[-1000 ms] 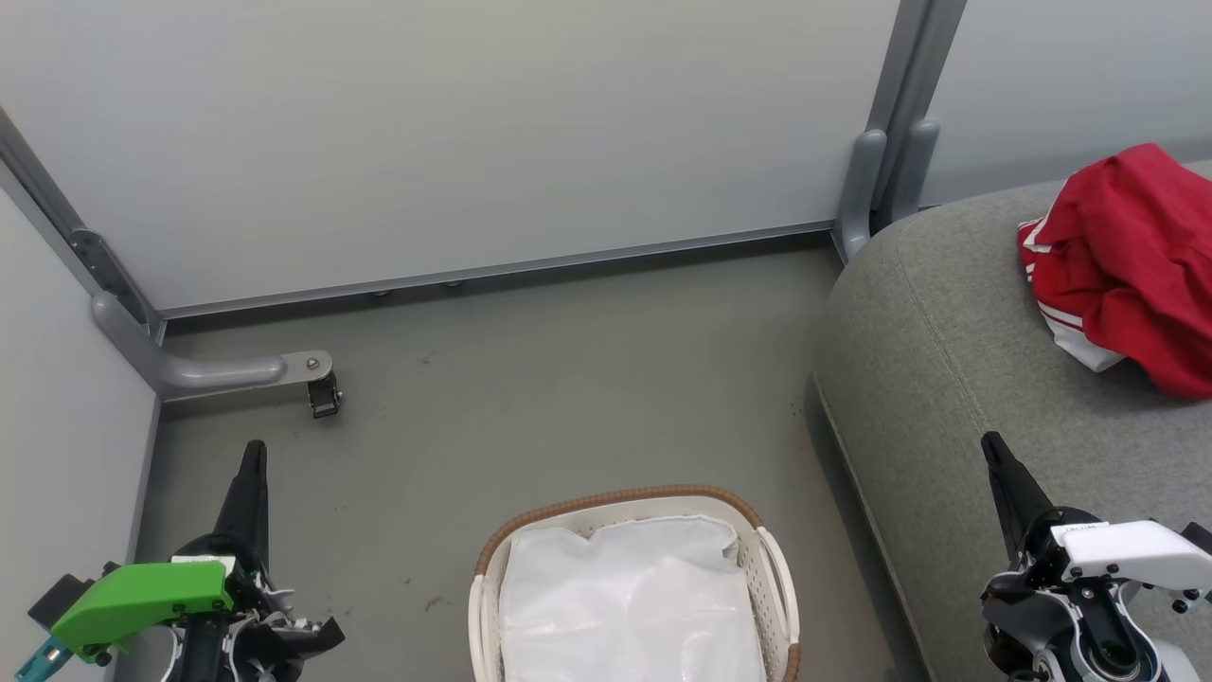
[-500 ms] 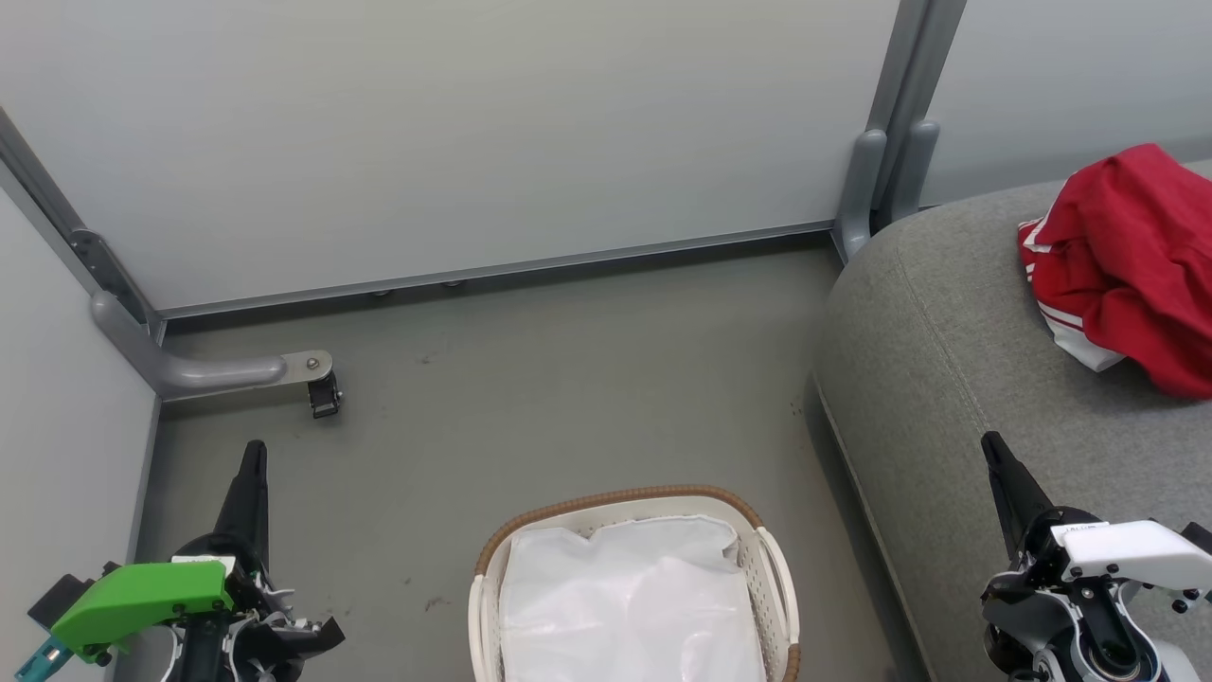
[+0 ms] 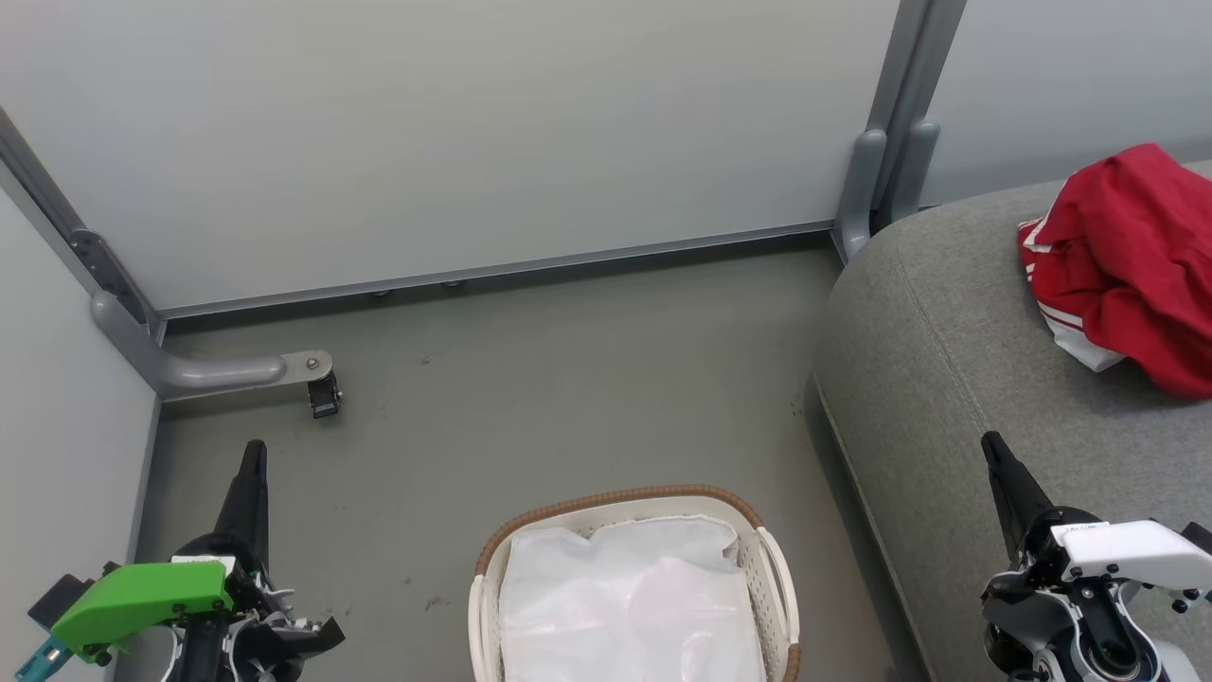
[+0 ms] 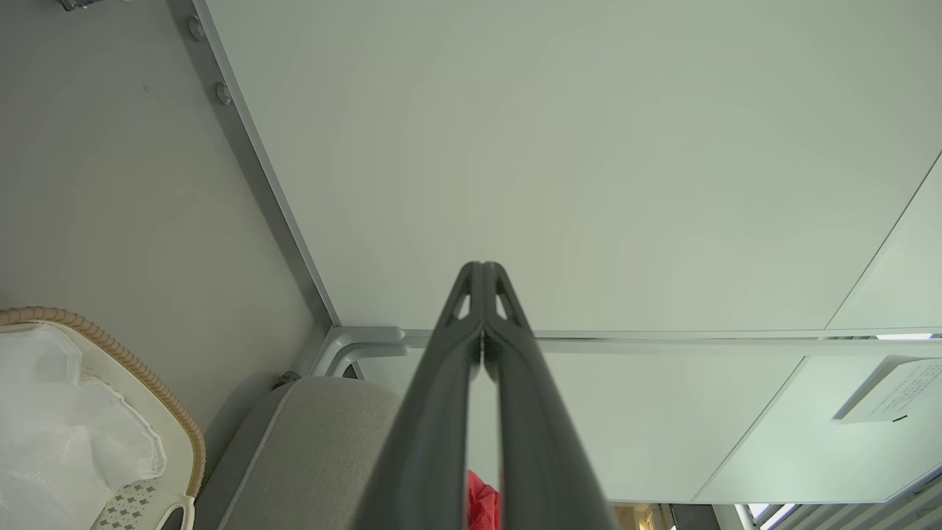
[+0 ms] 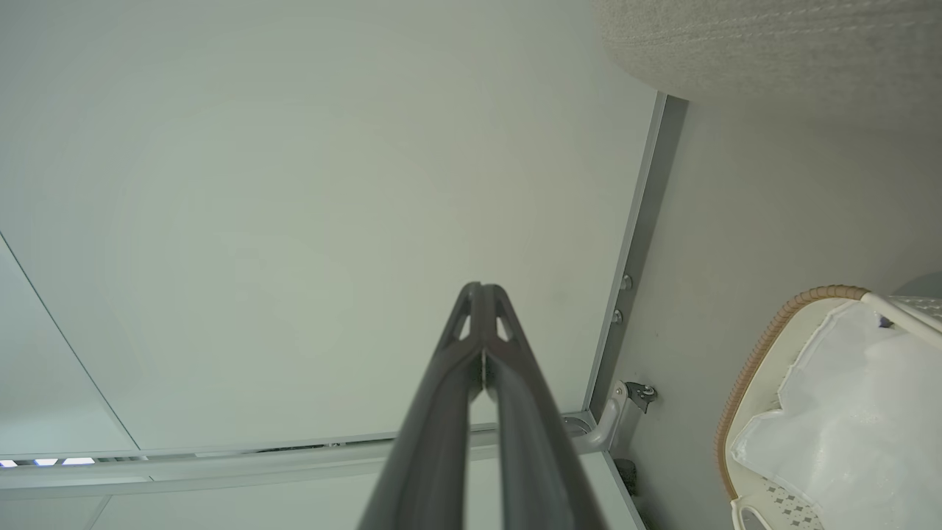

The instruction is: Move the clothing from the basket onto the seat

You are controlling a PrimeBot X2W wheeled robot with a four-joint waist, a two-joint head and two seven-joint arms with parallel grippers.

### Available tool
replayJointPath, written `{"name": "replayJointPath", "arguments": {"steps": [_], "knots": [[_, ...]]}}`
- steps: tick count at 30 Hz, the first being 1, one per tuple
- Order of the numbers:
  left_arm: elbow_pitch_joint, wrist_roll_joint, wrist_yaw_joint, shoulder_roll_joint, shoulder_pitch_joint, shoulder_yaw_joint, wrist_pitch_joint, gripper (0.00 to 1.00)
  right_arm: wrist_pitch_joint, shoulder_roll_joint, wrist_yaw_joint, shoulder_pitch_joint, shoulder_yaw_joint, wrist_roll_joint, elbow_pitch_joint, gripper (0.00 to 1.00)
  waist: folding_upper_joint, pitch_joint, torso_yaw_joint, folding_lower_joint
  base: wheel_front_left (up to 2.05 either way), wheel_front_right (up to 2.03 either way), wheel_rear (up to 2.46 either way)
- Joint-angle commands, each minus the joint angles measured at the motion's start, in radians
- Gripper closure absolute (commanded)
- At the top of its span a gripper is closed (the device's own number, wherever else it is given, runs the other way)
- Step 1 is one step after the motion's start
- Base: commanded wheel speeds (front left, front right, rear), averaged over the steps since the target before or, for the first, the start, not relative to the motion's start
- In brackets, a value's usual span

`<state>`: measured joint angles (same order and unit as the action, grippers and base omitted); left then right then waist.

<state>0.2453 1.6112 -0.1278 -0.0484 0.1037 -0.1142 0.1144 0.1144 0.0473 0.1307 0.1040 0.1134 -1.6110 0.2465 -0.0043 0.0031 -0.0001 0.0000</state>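
Clothing (image 3: 1127, 265) is lying bunched on the seat (image 3: 947, 360), far right, white stripes showing along its left edge. Basket (image 3: 620, 500) is sitting on the floor (image 3: 568, 379) just left of the seat, white liner (image 3: 630, 606) lying crumpled inside. Left gripper (image 3: 253, 450) is hovering over the floor at lower left, green cover (image 3: 142, 597) on its wrist; its fingers (image 4: 456, 353) are pressing closed, tips touching. Right gripper (image 3: 990, 443) is hovering over the seat's front edge, well apart from the clothing, white cover (image 3: 1127, 554) on its wrist; its fingers (image 5: 452, 368) are likewise closed tip to tip. A paper label (image 4: 887, 390) is hanging on the wall panel (image 4: 589, 147) in the left wrist view, print too small to read
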Motion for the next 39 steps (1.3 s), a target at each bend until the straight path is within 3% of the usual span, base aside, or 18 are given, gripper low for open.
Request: {"name": "replayJointPath", "arguments": {"steps": [1,39], "knots": [[-0.002,0.003,-0.006,-0.003,0.011,-0.002,0.003,1.0,0.003,0.006,0.0,0.009,0.002,-0.004,-0.004,1.0,0.0043,0.0,0.0,0.0,0.0,0.0,0.0],[-0.002,0.003,-0.006,-0.003,0.011,-0.002,0.003,1.0,0.003,0.006,0.0,0.009,0.002,-0.004,-0.004,1.0,0.0043,0.0,0.0,0.0,0.0,0.0,0.0]]}}
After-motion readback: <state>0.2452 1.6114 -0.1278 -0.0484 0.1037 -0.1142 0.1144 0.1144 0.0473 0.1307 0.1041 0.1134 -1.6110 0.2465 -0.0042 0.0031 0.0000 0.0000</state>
